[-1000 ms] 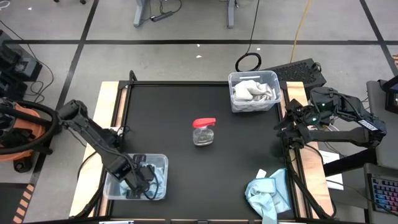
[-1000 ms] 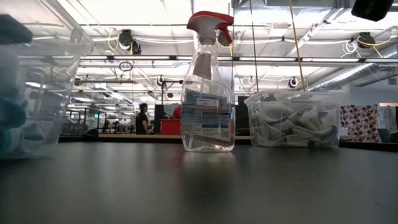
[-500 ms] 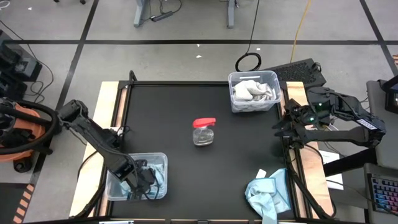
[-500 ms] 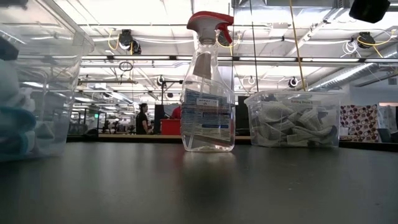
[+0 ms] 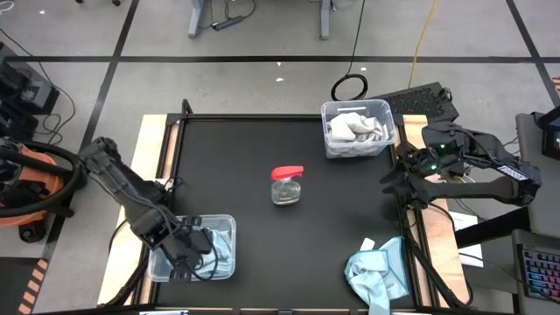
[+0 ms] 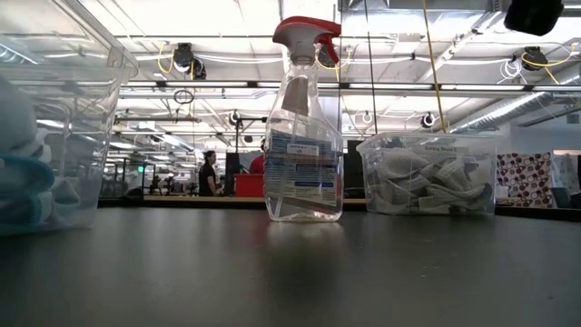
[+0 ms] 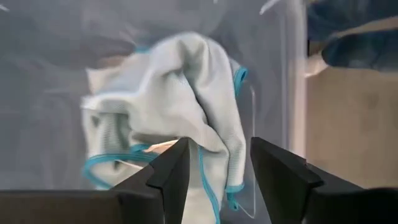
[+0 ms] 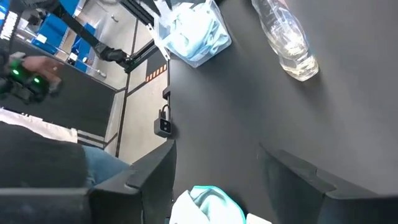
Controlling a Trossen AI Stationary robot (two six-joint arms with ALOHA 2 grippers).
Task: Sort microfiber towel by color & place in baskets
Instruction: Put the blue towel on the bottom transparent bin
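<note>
A light blue towel [image 7: 168, 93] lies crumpled on the floor of the clear near-left basket [image 5: 226, 222], also seen in the low view as the towel [image 6: 20, 186]. My left gripper [image 7: 217, 152] hangs open just above it, over the basket [image 5: 191, 252], fingers pointing down and touching nothing. The far-right basket [image 5: 385, 112] holds white towels [image 5: 354, 129]. A pile of blue towels [image 5: 376, 273] lies at the table's near right corner. My right gripper [image 5: 390, 185] waits open at the right edge, above the table, with the blue pile [image 8: 208, 200] below it.
A clear spray bottle [image 5: 287, 185] with a red trigger head stands upright at the table's middle [image 6: 304, 136]. Bare black table lies between it and both baskets. A person's legs show off the table's near side in the right wrist view.
My left gripper has risen out of the near-left basket, and the light blue towel has stayed lying in it. My right arm has kept still.
</note>
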